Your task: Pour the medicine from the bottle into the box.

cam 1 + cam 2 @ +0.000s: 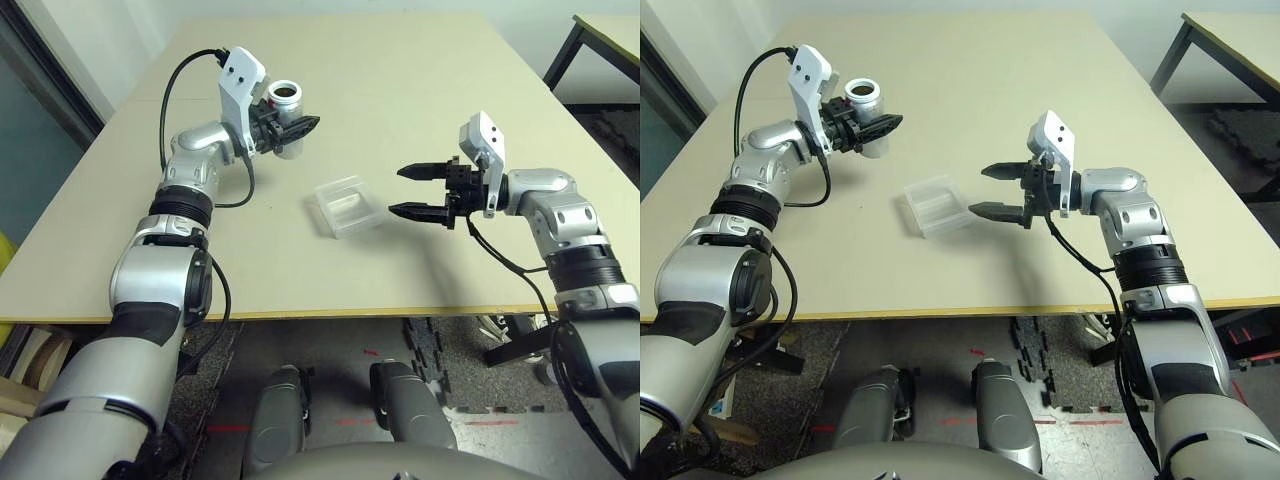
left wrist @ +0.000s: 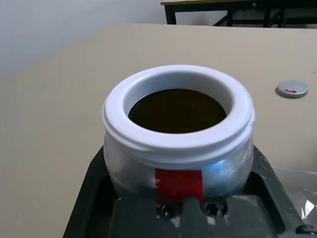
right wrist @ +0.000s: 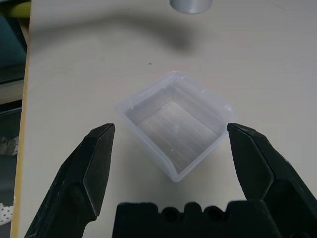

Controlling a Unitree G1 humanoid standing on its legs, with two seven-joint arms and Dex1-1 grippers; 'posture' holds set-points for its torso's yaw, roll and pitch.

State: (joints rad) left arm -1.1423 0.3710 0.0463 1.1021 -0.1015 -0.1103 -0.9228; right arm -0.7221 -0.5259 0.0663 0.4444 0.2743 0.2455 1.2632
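The bottle [image 1: 286, 104] is held upright above the table [image 1: 420, 100], pinched by the left gripper [image 1: 296, 128]. Its top is open; the medicine may be inside, but only brown is seen. The right gripper [image 1: 416, 190] is spread wide beside the box [image 1: 346, 206].

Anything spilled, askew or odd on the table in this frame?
Nothing stands out. The small whitish plastic bottle with the red label mark is upright, uncapped, shut in the left claw; its round grey cap lies on the table. The clear plastic square box sits flat before the open right claw. No spill is visible.
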